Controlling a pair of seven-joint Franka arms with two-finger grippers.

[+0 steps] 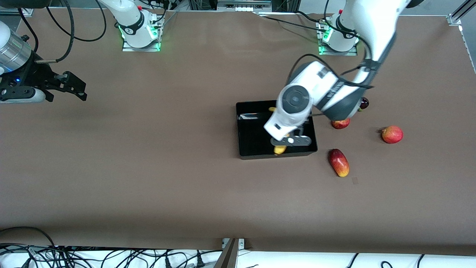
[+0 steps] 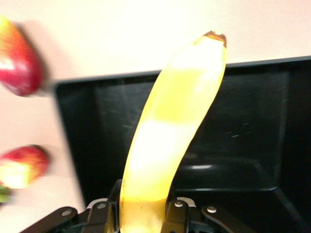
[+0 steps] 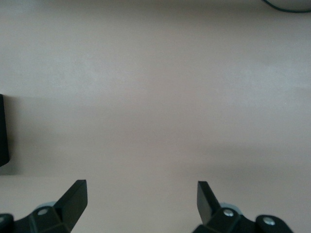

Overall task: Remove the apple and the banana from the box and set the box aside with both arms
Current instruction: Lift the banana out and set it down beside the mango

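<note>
Here's the left claw (image 1: 285, 143) hanging over the black box (image 1: 248, 149), clamped on the banana (image 1: 279, 149), and the left wrist view shows the yellow fruit (image 2: 165, 145) pinched at its lower end between the fingers (image 2: 174, 218), its brown tip (image 2: 216, 35) reaching past the box wall (image 2: 73, 141). From the front camera, only 2 bits of that banana peek out from under the arm: 1 end low in the box, 1 near the wall closest to the robot bases.

The left arm itself is the big obstruction, sprawling over the box's end toward the left arm's side and partly covering the apple (image 1: 340, 123), which sits on the brown counter (image 1: 148, 178) just beside the box. Right by the elbow, a dark round fruit (image 1: 364, 103) is mostly hidden.

Count them up: 1 banana, 1 apple, 1 oblong red-yellow mango (image 1: 338, 162) nearer the front camera than the apple, 1 pink-red round fruit (image 1: 392, 134) toward the left arm's end of the counter, 1 dark fruit, 1 box. All 4 loose fruits lie outside the box.

The right claw (image 1: 70, 89) waits in the air over bare counter at the right arm's end, fingers (image 3: 73, 199) spread wide apart with nothing between them.
</note>
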